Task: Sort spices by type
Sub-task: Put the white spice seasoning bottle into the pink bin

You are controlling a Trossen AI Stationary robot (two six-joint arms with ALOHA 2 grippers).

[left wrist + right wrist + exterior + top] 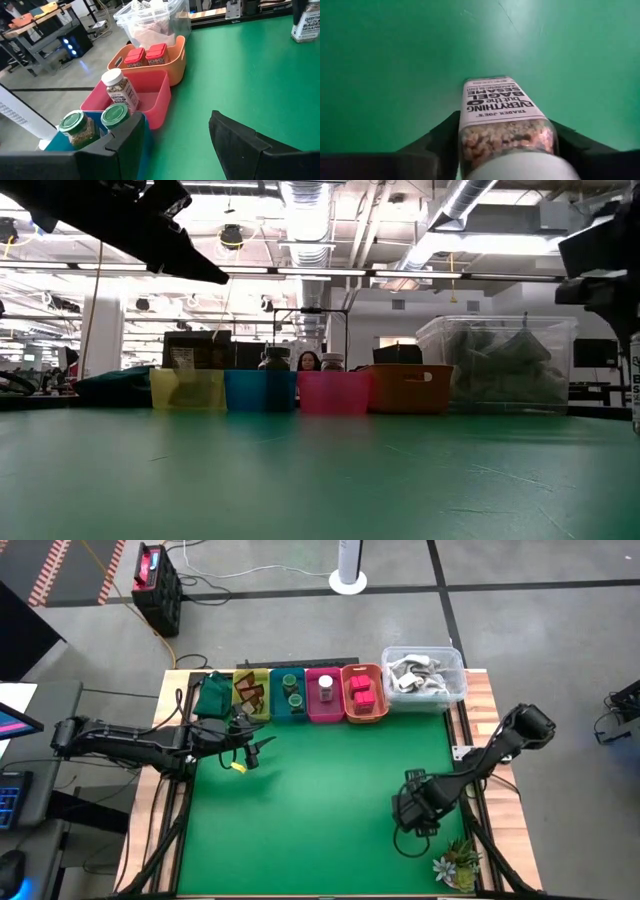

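Right claw [507,150] has its fingers around a white-capped jar [502,120] on the tabletop [330,800], far from the pink bin [325,708]; a loose grip may tip it. Left claw [170,145] stands open near the bins.

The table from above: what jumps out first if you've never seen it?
A bright row of bins along the far edge: yellow bin, blue bin, pink bin and orange bin, with spices inside. Nearer, the right gripper closes around a white-capped jar above the green mat.
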